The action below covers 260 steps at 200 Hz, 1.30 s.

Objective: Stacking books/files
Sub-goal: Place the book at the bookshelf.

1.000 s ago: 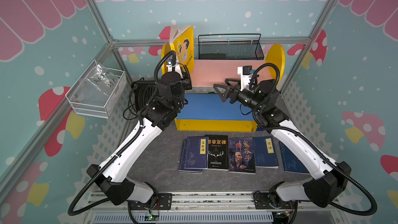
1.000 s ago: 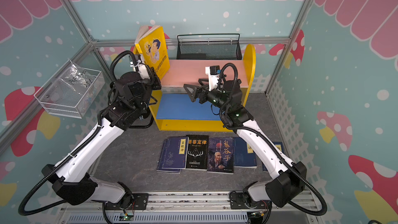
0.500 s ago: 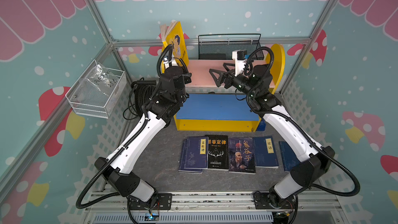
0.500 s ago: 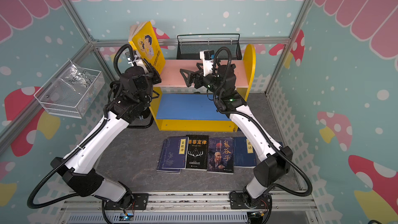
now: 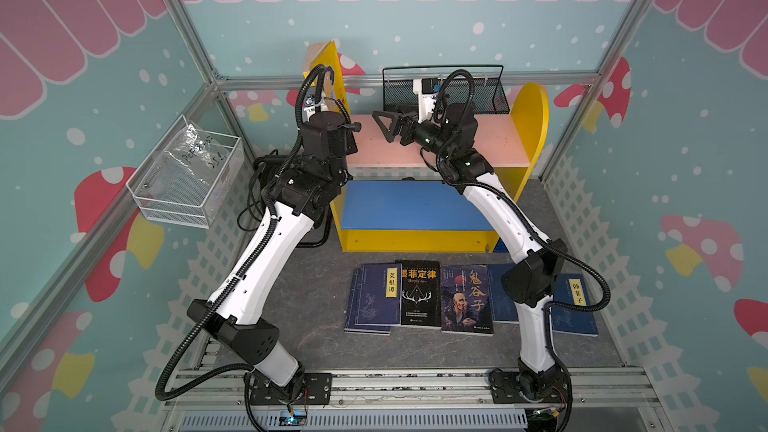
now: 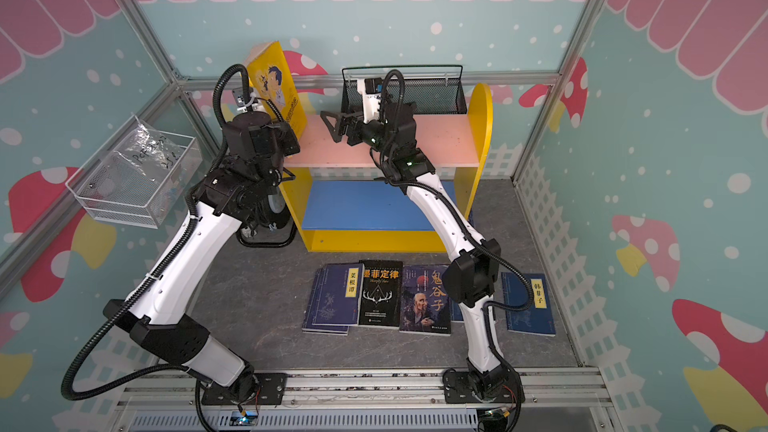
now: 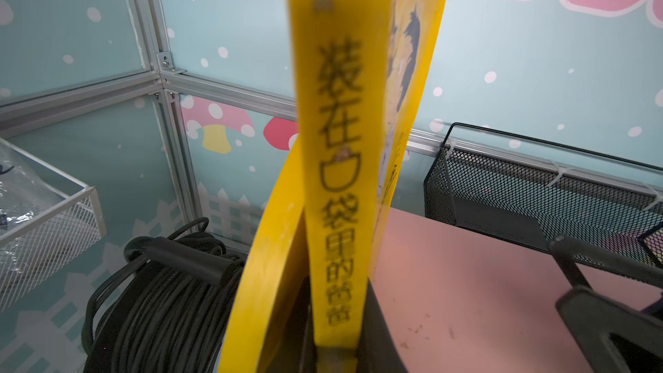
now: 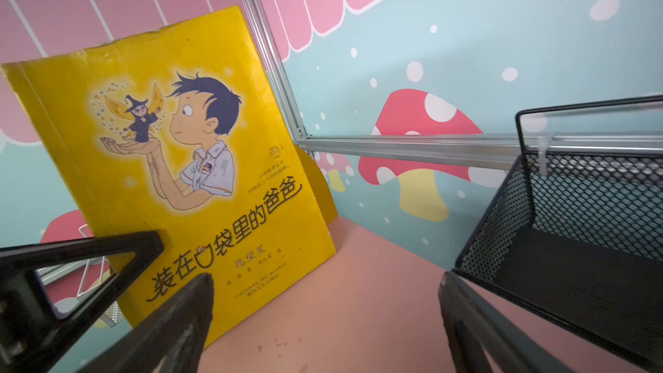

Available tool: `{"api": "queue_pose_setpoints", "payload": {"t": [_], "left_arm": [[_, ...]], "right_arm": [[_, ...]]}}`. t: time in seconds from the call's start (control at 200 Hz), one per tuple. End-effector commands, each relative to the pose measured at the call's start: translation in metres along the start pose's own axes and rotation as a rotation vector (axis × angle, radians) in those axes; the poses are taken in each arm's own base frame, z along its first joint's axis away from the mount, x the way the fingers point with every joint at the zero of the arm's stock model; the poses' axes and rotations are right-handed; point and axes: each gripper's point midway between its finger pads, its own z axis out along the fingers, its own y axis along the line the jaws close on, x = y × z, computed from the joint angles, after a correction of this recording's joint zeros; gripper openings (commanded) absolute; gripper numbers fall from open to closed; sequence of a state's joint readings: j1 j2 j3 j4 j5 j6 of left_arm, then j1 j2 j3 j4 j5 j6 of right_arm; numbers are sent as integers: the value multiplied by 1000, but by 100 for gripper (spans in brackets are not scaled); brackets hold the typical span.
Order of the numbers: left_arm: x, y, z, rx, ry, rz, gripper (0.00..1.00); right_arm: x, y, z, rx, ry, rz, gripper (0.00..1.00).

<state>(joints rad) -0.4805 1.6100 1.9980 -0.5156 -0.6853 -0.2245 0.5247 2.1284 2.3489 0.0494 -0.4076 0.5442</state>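
Note:
A yellow book with a cartoon boy on its cover stands on edge at the left end of the pink shelf top. My left gripper is shut on the bottom of its spine. My right gripper hovers open over the pink top, pointing at the cover with nothing between its fingers. On the floor in front lie a navy book, a black antler book, a purple portrait book and another navy one.
A black mesh basket sits along the back of the pink top. Below is a blue shelf between yellow side panels. A white wire basket hangs on the left wall. A black cable coil lies left of the shelf.
My left gripper has carried the yellow book a little left and back and turned it more edge-on. My right gripper has risen from over the blue shelf to the pink top, nearer the book.

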Motion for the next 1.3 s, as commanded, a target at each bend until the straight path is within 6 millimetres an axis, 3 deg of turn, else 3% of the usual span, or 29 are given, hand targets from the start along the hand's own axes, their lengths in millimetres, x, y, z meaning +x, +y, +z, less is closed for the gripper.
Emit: {"api": "queue_pose_setpoints", "payload": {"t": [0.0,0.36,0.59,0.695,0.996,1.116,1.296], "left_arm": [[3,14,-8,-36,31,16,0],[4,25,-19,-65,34,11,3],[6,24,-23,-85,31,26,3],[7,26,-26,-92,29,29,15],[-8,38,-38,-121,-13,58,34],[-2,37,-35,-127,-5,74,46],[-6,42,-42,-121,-17,42,52]], "right_arm": [[47,1,21,-25,77,34,99],[98,23,40,-9,166,28,99],[113,21,44,9,189,70,99],[119,22,46,16,200,82,99],[147,17,49,67,261,107,98],[153,19,50,67,269,115,98],[154,21,51,64,269,119,98]]}}
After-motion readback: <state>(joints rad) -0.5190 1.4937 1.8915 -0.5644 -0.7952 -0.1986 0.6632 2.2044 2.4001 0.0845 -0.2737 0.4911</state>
